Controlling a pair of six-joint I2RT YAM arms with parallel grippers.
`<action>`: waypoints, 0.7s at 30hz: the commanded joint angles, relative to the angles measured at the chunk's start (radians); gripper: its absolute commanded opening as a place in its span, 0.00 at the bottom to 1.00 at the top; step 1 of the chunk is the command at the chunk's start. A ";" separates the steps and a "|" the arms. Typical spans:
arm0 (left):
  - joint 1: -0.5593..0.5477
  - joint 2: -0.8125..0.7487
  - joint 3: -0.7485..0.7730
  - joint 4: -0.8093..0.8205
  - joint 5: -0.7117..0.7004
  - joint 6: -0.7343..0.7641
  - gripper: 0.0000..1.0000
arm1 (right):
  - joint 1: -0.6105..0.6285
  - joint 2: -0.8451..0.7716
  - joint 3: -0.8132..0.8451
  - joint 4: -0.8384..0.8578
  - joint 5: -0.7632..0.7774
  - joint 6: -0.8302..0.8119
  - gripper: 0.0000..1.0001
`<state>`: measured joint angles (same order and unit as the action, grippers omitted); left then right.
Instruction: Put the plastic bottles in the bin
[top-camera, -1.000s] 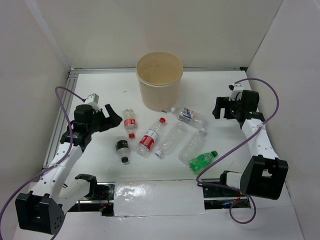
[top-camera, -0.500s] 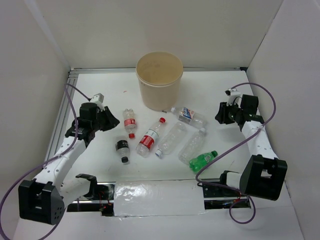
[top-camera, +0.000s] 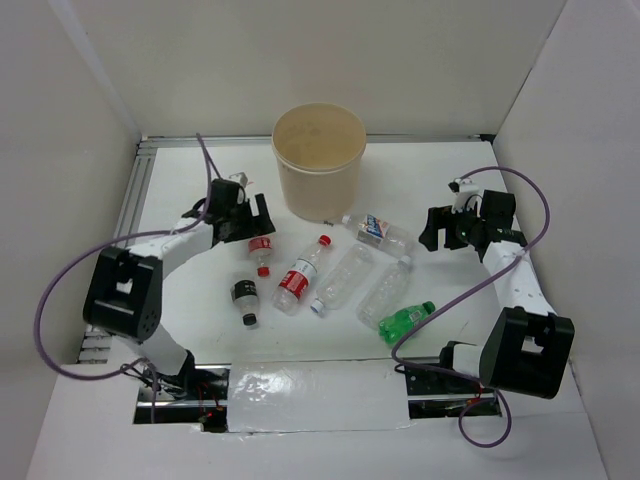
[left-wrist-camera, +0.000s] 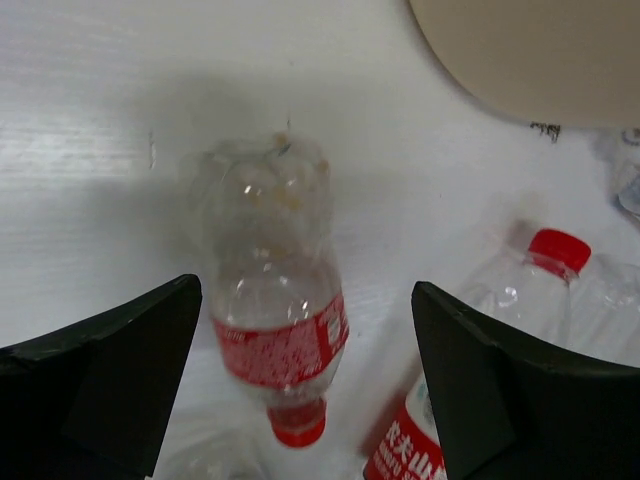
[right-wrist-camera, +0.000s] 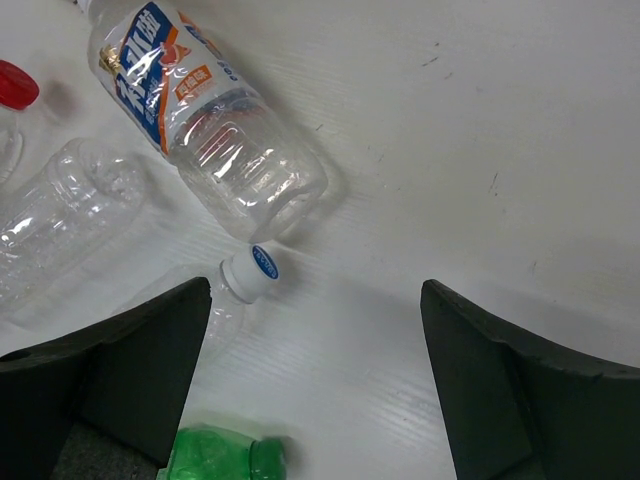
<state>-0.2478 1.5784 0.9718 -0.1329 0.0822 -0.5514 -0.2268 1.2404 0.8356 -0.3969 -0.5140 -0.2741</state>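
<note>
The beige bin (top-camera: 319, 185) stands at the back centre; its edge shows in the left wrist view (left-wrist-camera: 540, 50). Several plastic bottles lie in front of it: a small red-labelled one (top-camera: 260, 245), a red-capped one (top-camera: 298, 277), a dark-labelled one (top-camera: 244, 297), two clear ones (top-camera: 346, 276) (top-camera: 386, 290), a blue-labelled one (top-camera: 379, 231) and a green one (top-camera: 405, 319). My left gripper (top-camera: 250, 220) is open just above the small red-labelled bottle (left-wrist-camera: 275, 320), with a finger on each side. My right gripper (top-camera: 432, 230) is open and empty, right of the blue-labelled bottle (right-wrist-camera: 200, 110).
White walls close in the table on the left, back and right. A metal rail (top-camera: 120, 250) runs along the left edge. In the right wrist view a white-capped clear bottle (right-wrist-camera: 245, 275) and the green bottle (right-wrist-camera: 215, 455) lie near the left finger.
My left arm has swung right and away from me, so its open gripper is now over the small red-labelled bottle. My right gripper has shifted slightly left. The bottles have not moved.
</note>
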 joint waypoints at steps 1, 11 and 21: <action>-0.044 0.106 0.094 0.038 -0.070 0.048 0.99 | 0.007 0.001 0.030 0.024 -0.011 0.003 0.92; -0.074 0.181 0.104 0.029 -0.137 0.097 0.21 | 0.017 0.028 0.059 0.035 0.000 -0.016 0.91; -0.199 -0.308 0.180 -0.037 0.024 0.211 0.00 | 0.089 0.136 0.154 0.092 -0.104 -0.128 0.48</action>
<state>-0.4217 1.4059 1.0592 -0.2062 0.0273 -0.4000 -0.1684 1.3525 0.9249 -0.3668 -0.5709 -0.3462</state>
